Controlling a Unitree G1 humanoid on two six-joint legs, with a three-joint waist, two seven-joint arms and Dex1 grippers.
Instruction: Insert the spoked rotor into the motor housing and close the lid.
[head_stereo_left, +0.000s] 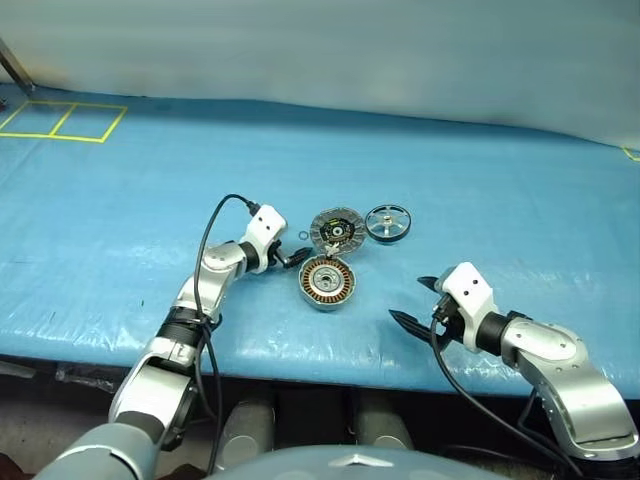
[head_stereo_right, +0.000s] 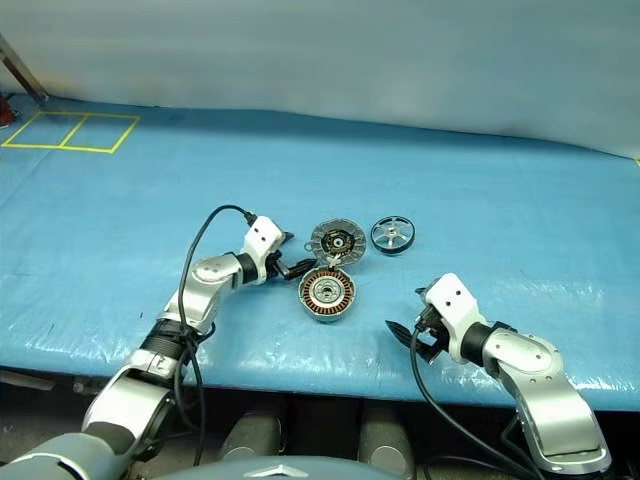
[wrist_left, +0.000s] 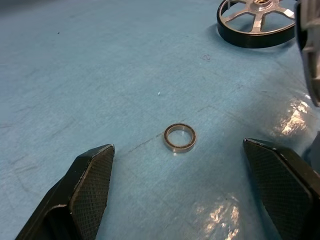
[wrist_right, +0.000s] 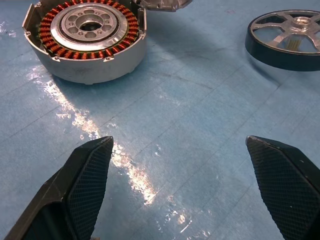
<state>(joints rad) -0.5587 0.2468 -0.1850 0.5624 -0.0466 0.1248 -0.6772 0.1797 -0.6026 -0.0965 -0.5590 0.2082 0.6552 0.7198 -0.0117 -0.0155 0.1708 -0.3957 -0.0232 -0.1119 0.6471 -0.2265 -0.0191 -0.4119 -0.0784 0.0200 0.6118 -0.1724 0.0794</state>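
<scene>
While L hand (head_stereo_left: 297, 256) gapes, motor housing (head_stereo_left: 327, 283) sits just beside

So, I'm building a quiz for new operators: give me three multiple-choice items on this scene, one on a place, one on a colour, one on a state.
1. What lies between the left gripper's fingers?
A. a small metal ring
B. the lid
C. a screw

2. What colour are the motor housing's windings?
A. green
B. copper-orange
C. white

3. How does the right gripper stand?
A. shut on the spoked rotor
B. shut, empty
C. open, empty

Answers: 1 A, the left wrist view shows the ring on the blue mat between the fingers. 2 B, the right wrist view shows them. 3 C, its fingers stand apart over bare mat.
</scene>
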